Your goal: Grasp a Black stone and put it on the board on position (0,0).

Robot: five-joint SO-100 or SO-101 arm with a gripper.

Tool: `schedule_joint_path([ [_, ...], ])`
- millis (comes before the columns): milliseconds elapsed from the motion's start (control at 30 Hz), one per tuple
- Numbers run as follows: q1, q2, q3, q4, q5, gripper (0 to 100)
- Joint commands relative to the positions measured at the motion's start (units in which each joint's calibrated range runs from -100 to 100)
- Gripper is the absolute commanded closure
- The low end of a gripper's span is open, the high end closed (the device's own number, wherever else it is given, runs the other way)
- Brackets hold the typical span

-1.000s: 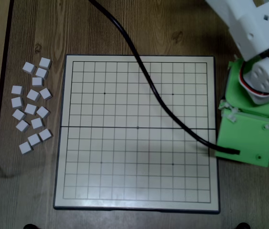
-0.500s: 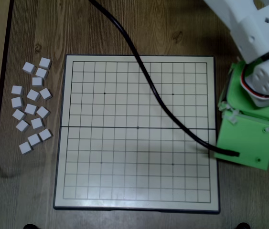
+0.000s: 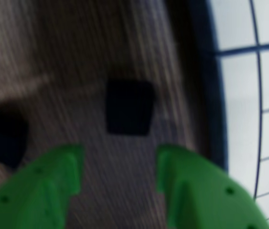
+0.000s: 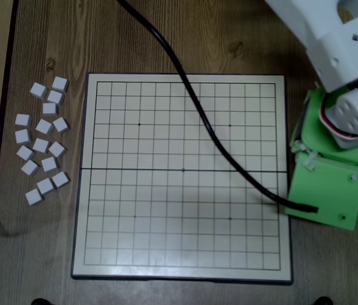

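**Operator:** Wrist view has the Black stone [image 3: 128,107] dead ahead of the gripper [image 3: 119,164], lying on the bare wood table [image 3: 77,57] just outside the dark rim of the board [image 3: 249,28]. A second black block [image 3: 6,135] sits off to the left in that view, well clear of the first. It's all blurred, so I can't read edges finely.

**Spotter:** How do you expect it to handle?

**Operator:** My guess is light and rigid, a small matte cube with flat faces. It shouldn't crush or deform, and the matte faces should give decent friction. The risk I see is that something so light gets nudged along the wood if one finger arrives first. I'd take it across two opposite side faces, centred, low enough that it can't pivot out.

**Spotter:** And the pincer?

**Operator:** Both green fingers [image 3: 43,186] stand apart with bare wood showing in the gap, which is a bit wider than the stone. It's empty, and I see no contact with the stone, which lies beyond the tips, roughly in line with the gap.

**Spotter:** What does the overhead view give you?

**Operator:** Less. The arm's white and green body covers the table to the right of the board, so the stone and fingers are hidden there. I do see the centre dot, position (0,0) [image 4: 184,169], bare on the seam, the black cable [image 4: 191,101] trailing across the grid, and the white blocks [image 4: 42,143] untouched off the board's left.
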Motion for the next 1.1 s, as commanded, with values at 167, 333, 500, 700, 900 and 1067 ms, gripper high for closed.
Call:
schedule_joint_path([
  [167, 1.4, -1.4, -4.9, -0.9, 0.0, 87],
  [333, 1.5, -0.8, -5.1, -1.2, 0.1, 87],
  [500, 1.7, -0.3, -5.8, -1.2, 0.2, 87],
  [700, 2.0, 0.4, -6.1, -1.5, 0.3, 87],
  [900, 2.2, 1.1, -6.1, -2.1, 0.4, 87],
  [1067, 2.2, 1.5, -6.1, -2.1, 0.3, 87],
])
